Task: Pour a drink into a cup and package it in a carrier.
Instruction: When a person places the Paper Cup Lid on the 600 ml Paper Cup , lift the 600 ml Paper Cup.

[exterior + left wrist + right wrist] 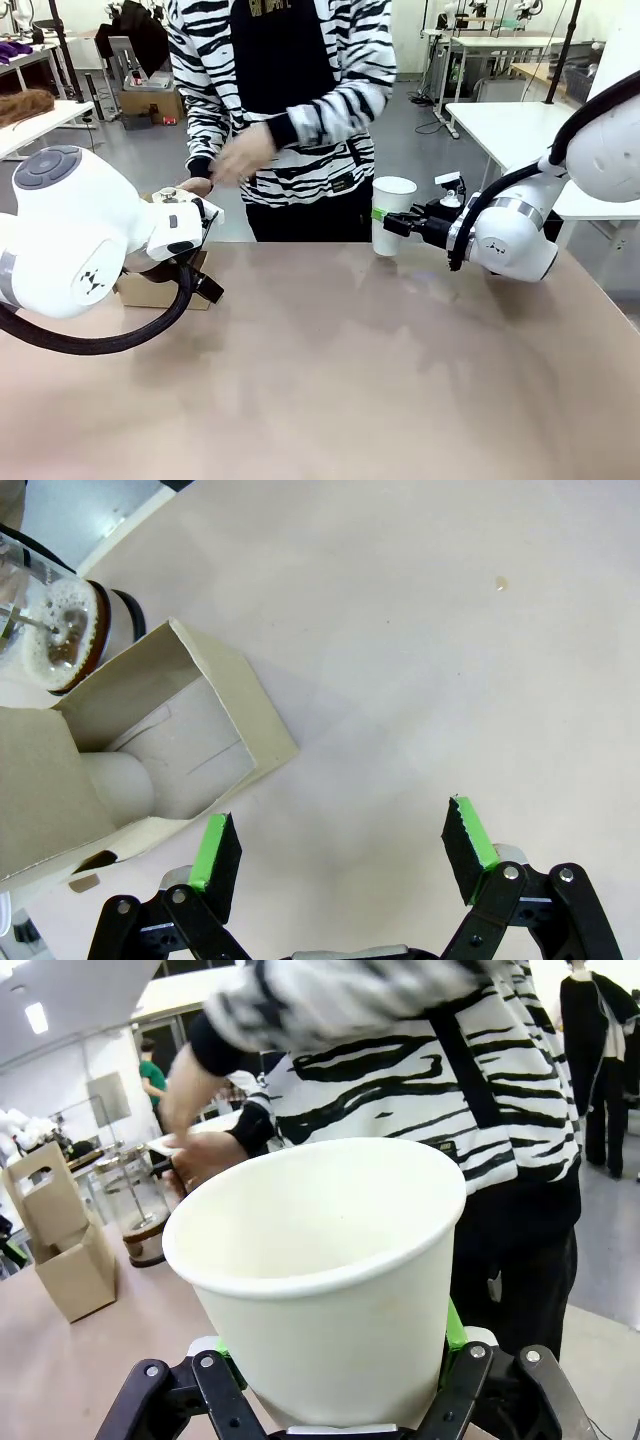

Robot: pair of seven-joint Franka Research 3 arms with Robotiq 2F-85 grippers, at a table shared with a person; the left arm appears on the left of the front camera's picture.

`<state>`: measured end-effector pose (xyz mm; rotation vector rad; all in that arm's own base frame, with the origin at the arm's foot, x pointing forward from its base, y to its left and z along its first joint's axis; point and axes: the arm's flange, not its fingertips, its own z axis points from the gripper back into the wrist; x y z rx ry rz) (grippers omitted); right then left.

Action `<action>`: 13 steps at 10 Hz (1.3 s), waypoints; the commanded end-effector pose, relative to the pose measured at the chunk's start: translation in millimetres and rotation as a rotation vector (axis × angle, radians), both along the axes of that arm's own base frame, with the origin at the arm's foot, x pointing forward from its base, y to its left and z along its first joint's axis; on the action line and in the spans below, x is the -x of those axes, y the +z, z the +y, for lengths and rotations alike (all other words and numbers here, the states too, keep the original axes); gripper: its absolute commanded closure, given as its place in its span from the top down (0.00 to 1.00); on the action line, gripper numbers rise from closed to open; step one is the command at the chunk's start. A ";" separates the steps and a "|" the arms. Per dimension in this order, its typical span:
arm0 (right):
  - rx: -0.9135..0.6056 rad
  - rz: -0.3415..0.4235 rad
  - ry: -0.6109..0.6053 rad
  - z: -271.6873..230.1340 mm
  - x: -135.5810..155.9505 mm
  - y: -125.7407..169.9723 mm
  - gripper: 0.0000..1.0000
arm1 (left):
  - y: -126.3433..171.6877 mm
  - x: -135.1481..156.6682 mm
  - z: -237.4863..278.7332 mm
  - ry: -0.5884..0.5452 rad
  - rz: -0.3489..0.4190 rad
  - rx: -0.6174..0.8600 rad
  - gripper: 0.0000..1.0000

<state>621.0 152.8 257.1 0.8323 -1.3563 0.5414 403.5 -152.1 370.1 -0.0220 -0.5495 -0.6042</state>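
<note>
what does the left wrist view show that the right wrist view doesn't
Left wrist view: the open left claw over bare table, looking down into the carrier and onto foam topping the drink. Right wrist view: the right claw shut on the cup, with a person's hand beyond it. Both: the carrier and the glass pitcher.

No text legible. Yellowish print on apron, top centre of front view, cut off, unreadable. Small logo marks on left arm and right arm, no letters.
</note>
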 end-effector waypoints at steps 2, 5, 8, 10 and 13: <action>-0.003 0.001 -0.006 2.2 -0.2 2.9 0.80 | 0.4 0.1 0.4 0.000 0.000 0.003 1.00; -0.003 0.001 -0.006 2.2 -0.2 2.9 0.80 | 0.4 0.1 0.4 0.000 0.000 0.003 1.00; -0.003 0.001 -0.006 2.2 -0.2 2.9 0.80 | 0.4 0.1 0.4 0.000 0.000 0.003 1.00; -0.003 0.001 -0.006 2.2 -0.2 2.9 0.80 | 0.4 0.1 0.4 0.000 0.000 0.003 1.00; -0.003 0.001 -0.006 2.2 -0.2 2.9 0.80 | 0.4 0.1 0.4 0.000 0.000 0.003 1.00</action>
